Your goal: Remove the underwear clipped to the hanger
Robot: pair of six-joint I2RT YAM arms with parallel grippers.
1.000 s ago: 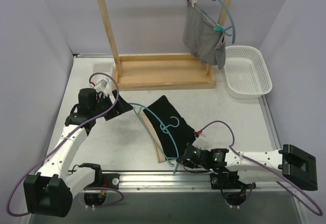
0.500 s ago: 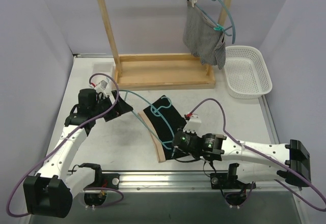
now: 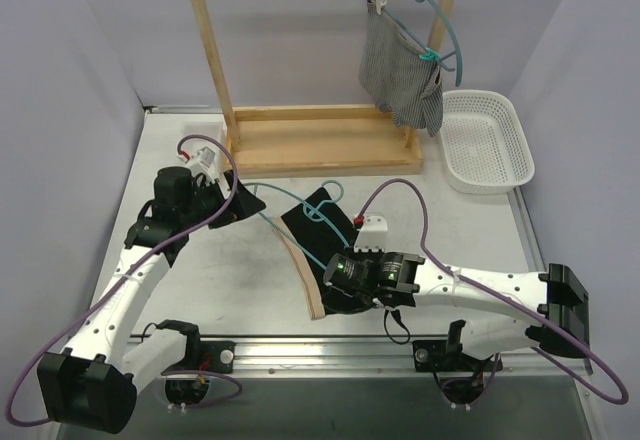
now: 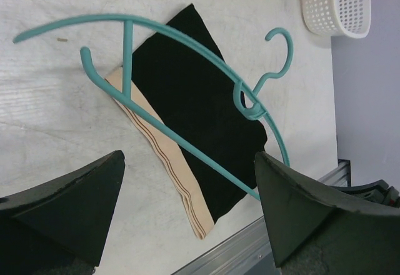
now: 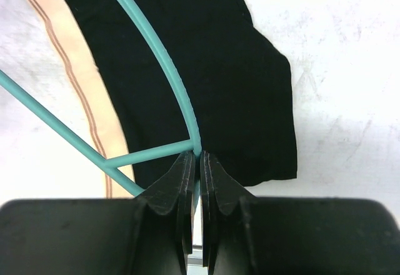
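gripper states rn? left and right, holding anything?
left gripper: open, holding nothing.
right gripper: closed on the hanger.

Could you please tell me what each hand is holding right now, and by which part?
The right hand is shut on the teal hanger, where a strut meets its curved arm. The left hand is open and holds nothing.

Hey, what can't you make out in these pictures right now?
Top view: the right gripper and its arm cover the near part of the black underwear.
Left wrist view: the left gripper hides the lower end of the held hanger.
Both wrist views: the grey underwear lies outside the frame.
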